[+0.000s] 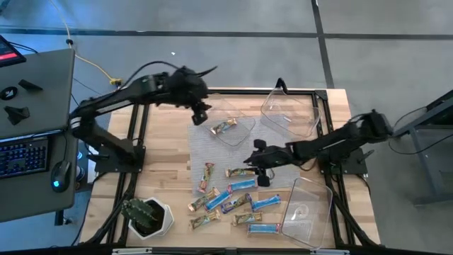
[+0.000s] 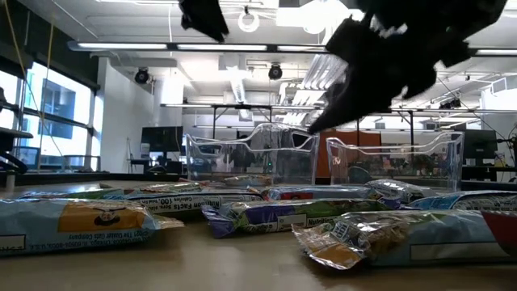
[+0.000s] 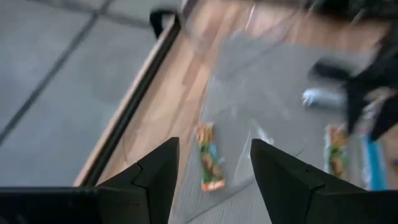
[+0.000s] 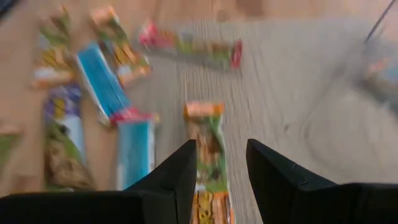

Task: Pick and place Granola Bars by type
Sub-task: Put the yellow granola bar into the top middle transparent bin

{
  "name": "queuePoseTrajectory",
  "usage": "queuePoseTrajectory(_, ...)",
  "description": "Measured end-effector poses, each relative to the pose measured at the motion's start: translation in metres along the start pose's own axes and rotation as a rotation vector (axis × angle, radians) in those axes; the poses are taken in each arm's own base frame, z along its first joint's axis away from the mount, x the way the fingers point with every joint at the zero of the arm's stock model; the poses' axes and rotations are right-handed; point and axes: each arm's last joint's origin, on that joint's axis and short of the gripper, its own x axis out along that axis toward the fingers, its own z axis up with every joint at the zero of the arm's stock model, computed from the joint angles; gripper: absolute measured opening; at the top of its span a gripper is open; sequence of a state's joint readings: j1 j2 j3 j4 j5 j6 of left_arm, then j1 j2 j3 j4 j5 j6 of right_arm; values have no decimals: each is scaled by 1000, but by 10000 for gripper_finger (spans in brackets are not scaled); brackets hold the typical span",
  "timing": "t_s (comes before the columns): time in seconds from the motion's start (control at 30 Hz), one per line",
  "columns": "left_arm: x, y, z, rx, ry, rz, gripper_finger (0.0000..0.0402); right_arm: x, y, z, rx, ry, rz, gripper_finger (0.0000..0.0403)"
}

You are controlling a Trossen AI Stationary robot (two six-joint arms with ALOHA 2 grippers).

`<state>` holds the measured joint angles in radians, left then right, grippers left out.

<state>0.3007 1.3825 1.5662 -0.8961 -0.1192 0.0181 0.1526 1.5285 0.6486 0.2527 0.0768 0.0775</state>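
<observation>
A: Wrapped granola bars [image 2: 266,217] sit nearest; a tan one [image 4: 205,149] lies just ahead of the right gripper [image 4: 219,163], fingers parted, empty.
B: Left gripper [image 3: 211,163] half open over a binned bar [image 3: 210,157]. Next: right descends, straddles, closes.

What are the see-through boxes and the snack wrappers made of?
The clear bins look like hard, shiny plastic: you can see the table through them. The granola bars seem wrapped in thin, glossy foil or plastic film, crinkled at the ends.
</observation>
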Motion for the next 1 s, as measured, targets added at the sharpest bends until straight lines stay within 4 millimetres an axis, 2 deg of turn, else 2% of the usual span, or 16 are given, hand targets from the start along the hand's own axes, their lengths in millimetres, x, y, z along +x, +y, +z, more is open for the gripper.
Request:
queuePoseTrajectory(0.1, -16, -8, -12, 11, -72, -27, 193, 16, -1, -13, 28, 68, 4, 124)
queuePoseTrajectory(0.2, -23, -15, -27, 1, -94, -55, 193, 27, 1, -18, 11, 56, 28, 124)
queuePoseTrajectory(0.4, -26, -20, -47, -47, -85, -69, 193, 32, 2, -19, -8, 34, 48, 124)
queuePoseTrajectory(0.77, -25, -20, -48, -56, -97, -67, 193, 28, 7, -9, -262, -55, -49, 124)
queuePoseTrajectory(0.93, -25, -20, -48, -56, -96, -68, 193, 27, 7, -9, -272, -53, -180, 124)
queuePoseTrajectory(1.0, -25, -20, -48, -56, -95, -69, 193, 27, 9, -9, -272, -54, -180, 124)
